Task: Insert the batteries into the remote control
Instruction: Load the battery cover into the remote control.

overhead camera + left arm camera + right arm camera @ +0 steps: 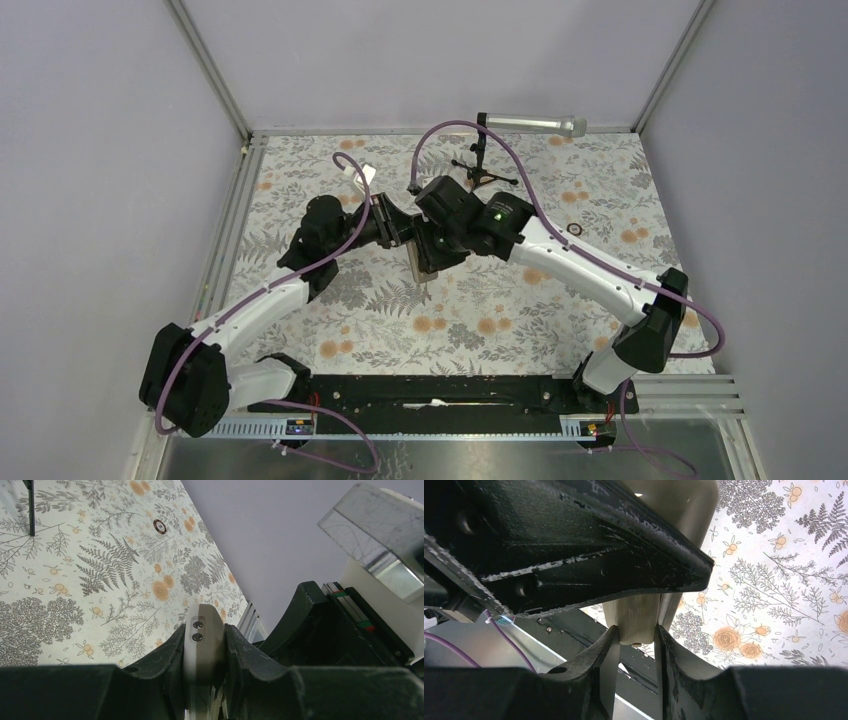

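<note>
Up above the tabletop [500,300], left gripper [204,632] and right gripper [634,631] both have jaws pinching the remote [425,265] — a regrasp, I reckon — next, one must release.

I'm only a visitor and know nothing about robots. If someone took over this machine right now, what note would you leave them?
The left gripper is shut on the remote. The right gripper is shut on it too, above the table.
The batteries show in no view, so I cannot tell whether they are loaded.
Left: check for the batteries, then set the remote down.
</note>
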`<state>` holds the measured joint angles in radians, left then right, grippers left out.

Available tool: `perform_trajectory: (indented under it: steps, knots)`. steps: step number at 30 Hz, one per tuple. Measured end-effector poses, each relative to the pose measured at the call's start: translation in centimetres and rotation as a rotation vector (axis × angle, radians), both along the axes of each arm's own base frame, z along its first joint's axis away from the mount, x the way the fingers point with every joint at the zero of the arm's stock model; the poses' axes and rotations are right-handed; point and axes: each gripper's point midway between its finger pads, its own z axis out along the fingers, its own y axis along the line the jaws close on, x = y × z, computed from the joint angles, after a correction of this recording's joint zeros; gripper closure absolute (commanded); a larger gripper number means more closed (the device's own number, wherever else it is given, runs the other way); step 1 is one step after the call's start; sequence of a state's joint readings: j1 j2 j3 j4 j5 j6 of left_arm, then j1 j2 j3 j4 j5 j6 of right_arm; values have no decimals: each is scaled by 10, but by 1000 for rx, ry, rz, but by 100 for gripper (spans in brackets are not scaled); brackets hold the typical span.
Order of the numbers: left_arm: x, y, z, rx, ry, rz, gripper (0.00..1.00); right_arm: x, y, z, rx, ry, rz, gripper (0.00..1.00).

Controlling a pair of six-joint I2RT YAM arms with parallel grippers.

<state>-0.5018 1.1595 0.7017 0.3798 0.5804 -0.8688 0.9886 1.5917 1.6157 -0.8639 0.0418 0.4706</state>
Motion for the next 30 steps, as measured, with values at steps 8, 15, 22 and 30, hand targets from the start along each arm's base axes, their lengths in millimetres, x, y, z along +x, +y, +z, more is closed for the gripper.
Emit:
perform_trajectory:
  steps: [8, 15, 22, 30]
  knots:
    - [3, -2, -6, -8, 86, 2, 100, 1, -2, -3, -34, 40, -8, 60]
    - [2, -4, -11, -18, 150, 3, 100, 1, -3, -6, -41, 56, -23, 54]
    - [1, -5, -16, -25, 207, 2, 100, 3, -4, -6, -46, 52, -28, 47]
    - [0, -1, -14, -52, 274, -14, 100, 10, 1, -2, -7, 39, -48, 10]
